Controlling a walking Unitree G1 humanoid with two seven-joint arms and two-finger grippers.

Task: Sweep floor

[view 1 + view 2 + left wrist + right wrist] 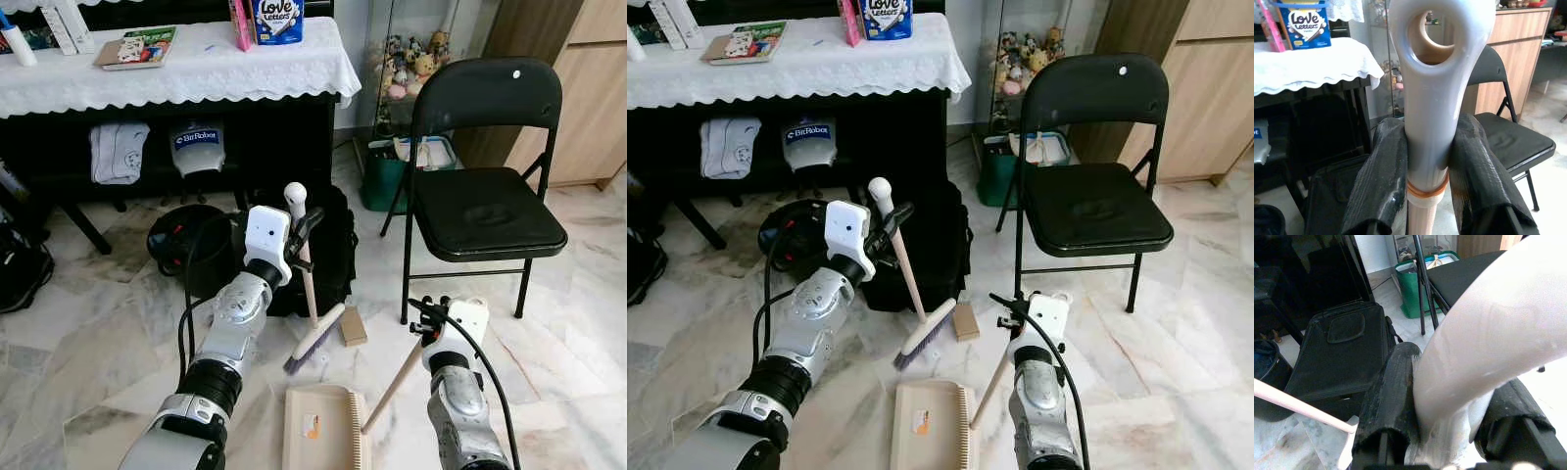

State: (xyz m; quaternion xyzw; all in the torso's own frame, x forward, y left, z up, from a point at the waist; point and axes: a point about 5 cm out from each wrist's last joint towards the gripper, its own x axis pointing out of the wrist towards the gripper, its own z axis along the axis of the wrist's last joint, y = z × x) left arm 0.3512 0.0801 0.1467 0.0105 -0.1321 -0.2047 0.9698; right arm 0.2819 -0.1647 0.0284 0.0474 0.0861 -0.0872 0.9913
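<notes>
My left gripper (302, 227) is shut on the white-capped top of the broom handle (306, 274); both black fingers (1382, 183) press the white grip (1432, 83). The broom's purple-bristled head (313, 339) rests on the marble floor, beside a small tan block (352, 327). My right gripper (428, 324) is shut on the top of the dustpan handle (394, 383), its fingers (1388, 396) clamped on the pale grip. The beige dustpan (323, 427) lies flat on the floor between my arms, just in front of the broom head.
A black folding chair (485, 201) stands at the right. A black bag (333, 250) and a round black bin (188, 243) sit behind the broom, under a table with a white lace cloth (176, 69). A green bin (384, 176) stands behind the chair.
</notes>
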